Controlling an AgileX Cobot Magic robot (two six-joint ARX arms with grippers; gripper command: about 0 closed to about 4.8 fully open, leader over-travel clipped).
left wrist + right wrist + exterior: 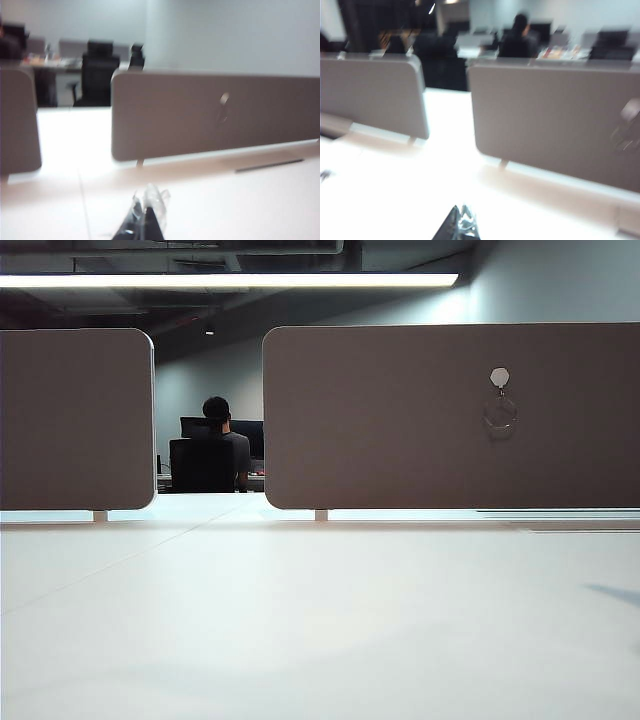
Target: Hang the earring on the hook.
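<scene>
Already I see the earring hanging from the hook on the panel, blurred in both wrist views, while the left gripper and right gripper, cut off over the desk, are closed and empty.

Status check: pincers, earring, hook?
Left pincer shut, empty, high over the table. Right pincer shut, empty, also back from the panel. Earring hanging on hook. Nothing in the way.

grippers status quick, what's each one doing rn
left gripper: shut, holding nothing, high over the table.
right gripper: shut, empty, also back from the panel.
</scene>
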